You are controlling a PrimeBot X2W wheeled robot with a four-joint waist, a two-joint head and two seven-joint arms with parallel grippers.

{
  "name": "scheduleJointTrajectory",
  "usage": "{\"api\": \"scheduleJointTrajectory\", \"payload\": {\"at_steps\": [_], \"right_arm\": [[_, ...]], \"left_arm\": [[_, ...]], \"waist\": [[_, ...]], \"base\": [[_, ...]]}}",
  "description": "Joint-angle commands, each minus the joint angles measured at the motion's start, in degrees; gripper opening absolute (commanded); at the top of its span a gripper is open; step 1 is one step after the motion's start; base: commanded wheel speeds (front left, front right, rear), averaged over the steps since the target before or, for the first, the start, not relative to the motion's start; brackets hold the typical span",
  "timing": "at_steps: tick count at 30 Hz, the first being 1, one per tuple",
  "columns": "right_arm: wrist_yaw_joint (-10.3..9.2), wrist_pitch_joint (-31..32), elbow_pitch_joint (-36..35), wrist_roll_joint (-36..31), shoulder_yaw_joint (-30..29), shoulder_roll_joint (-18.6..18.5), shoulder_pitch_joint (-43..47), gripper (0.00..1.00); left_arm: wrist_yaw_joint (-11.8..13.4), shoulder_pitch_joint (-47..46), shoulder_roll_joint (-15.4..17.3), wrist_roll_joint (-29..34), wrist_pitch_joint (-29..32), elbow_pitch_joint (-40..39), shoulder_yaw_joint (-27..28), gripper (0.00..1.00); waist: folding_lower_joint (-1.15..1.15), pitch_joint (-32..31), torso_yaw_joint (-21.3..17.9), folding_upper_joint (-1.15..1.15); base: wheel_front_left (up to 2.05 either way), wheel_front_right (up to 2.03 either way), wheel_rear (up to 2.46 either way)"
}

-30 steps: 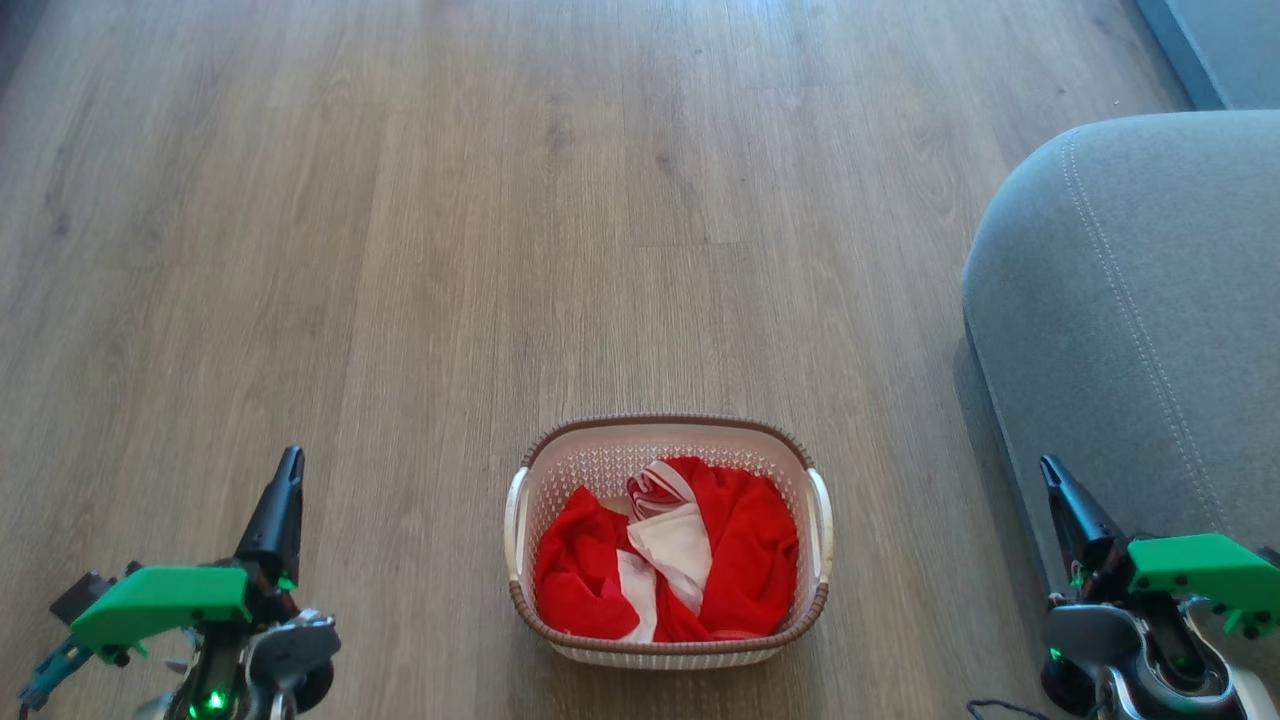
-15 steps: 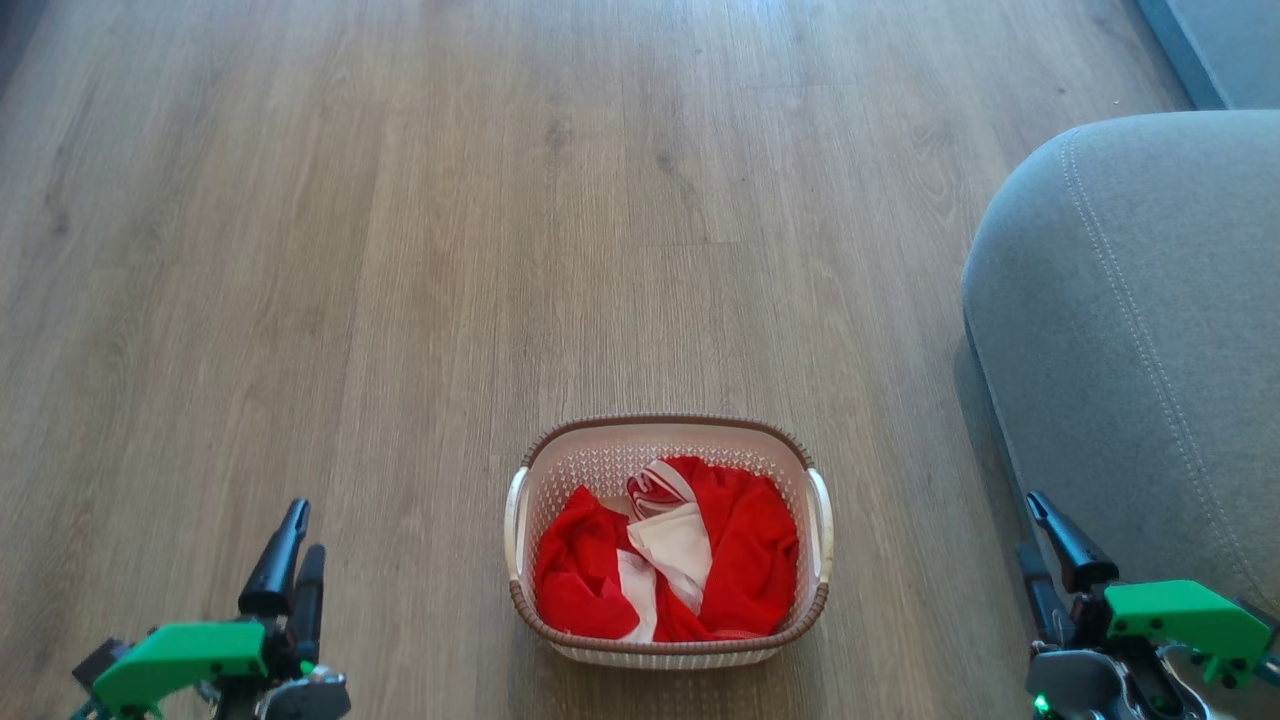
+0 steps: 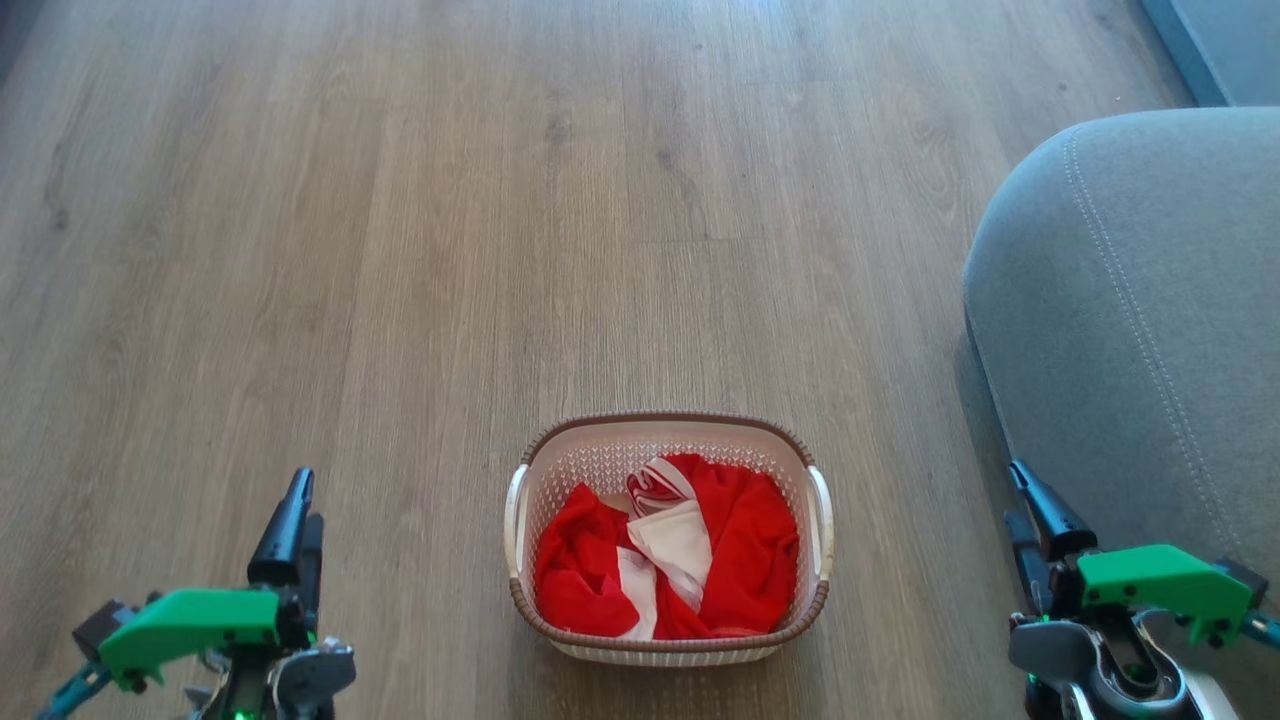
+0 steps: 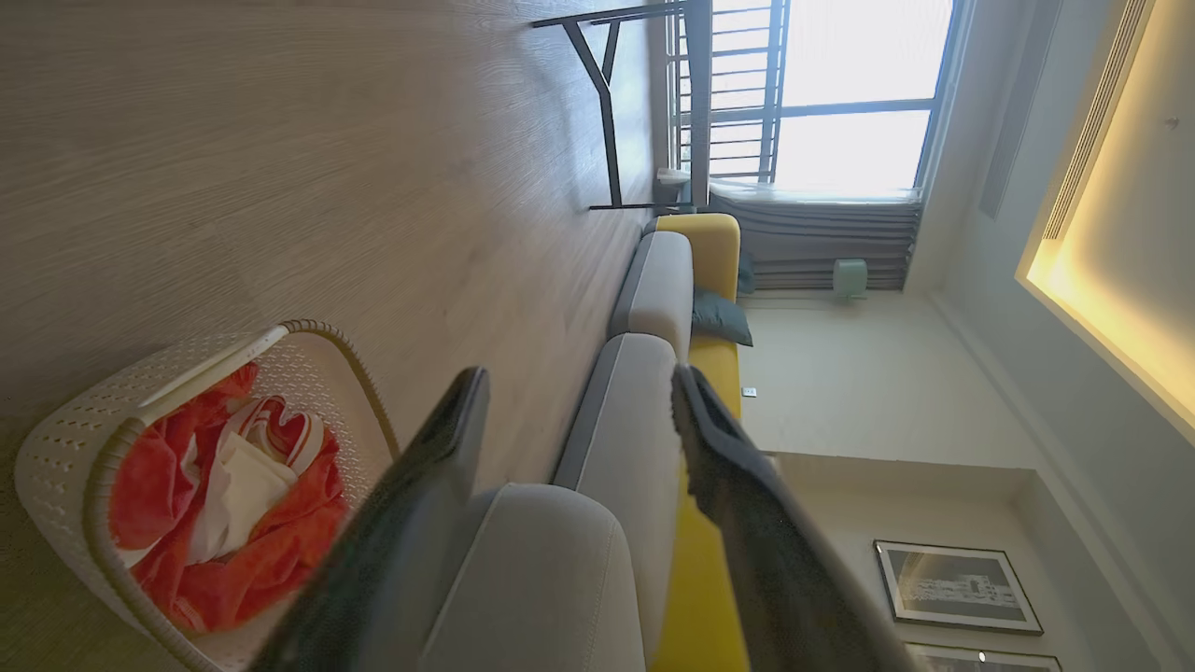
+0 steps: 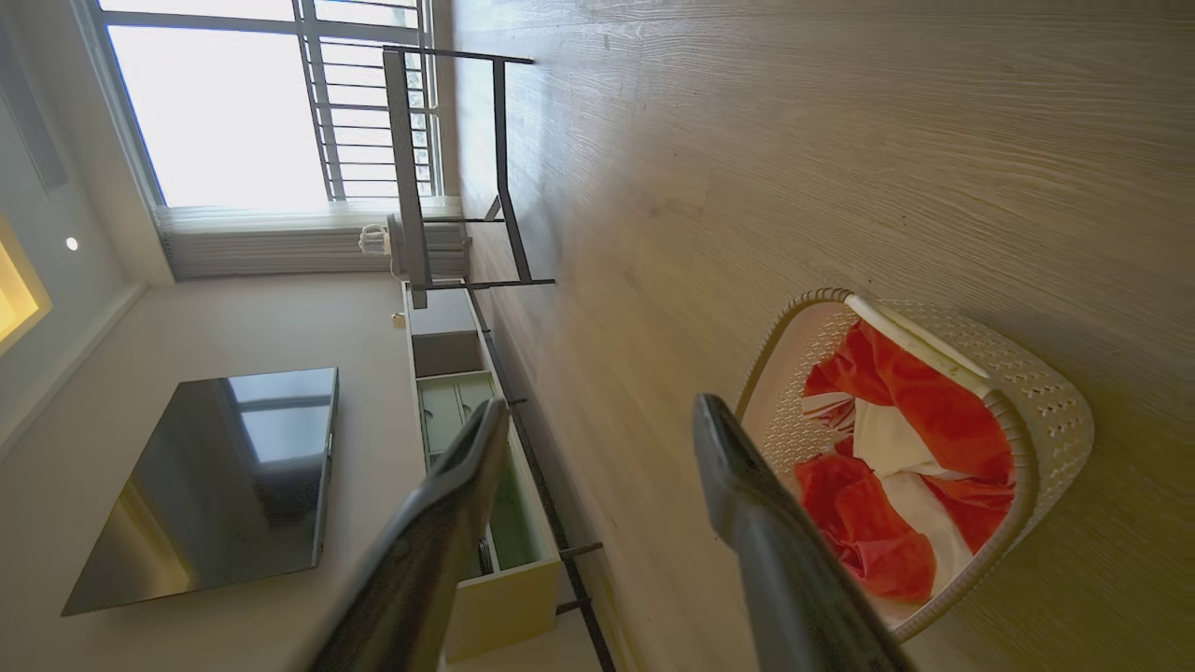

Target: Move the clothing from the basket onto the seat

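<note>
The left gripper (image 3: 305, 498) is hovering low, well to the left of the laundry basket (image 3: 665, 418), with its two dark fingers standing wide apart and holding nothing. The right gripper (image 3: 1014, 492) is hanging well to the basket's right, its fingers likewise spread wide and empty. The red-and-white clothing (image 3: 740, 540) is lying crumpled inside the basket, which is sitting on the wooden floor (image 3: 400, 250). The grey seat (image 3: 1130, 330) is stretching away to the right of the basket and beyond it.

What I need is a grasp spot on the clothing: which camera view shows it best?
The head view: it looks down into the basket, so the top of the clothing pile shows unobstructed. The wrist views show it sideways and off to one side, with the left claw and right claw each overlapping the basket's edge.
</note>
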Motion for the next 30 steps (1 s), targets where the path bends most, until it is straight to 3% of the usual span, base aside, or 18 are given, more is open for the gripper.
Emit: {"api": "scheduleJointTrajectory", "payload": {"at_steps": [1,30], "right_arm": [[0.08,-0.72,-1.26,-0.92,0.7,-1.59,-3.64,1.0],[0.17,-5.61,2.06,-20.68,6.9,-4.16,-10.37,1.0]], "left_arm": [[-0.08,-3.61,1.29,1.36,-0.56,-1.37,0.16,1.0],[-0.18,-7.58,2.16,28.02,-5.32,-1.48,-0.68,1.0]], "waist": [[0.0,0.01,0.0,0.0],[0.0,0.46,0.04,0.0]], "base": [[0.0,0.0,0.0],[0.0,0.0,0.0]]}}
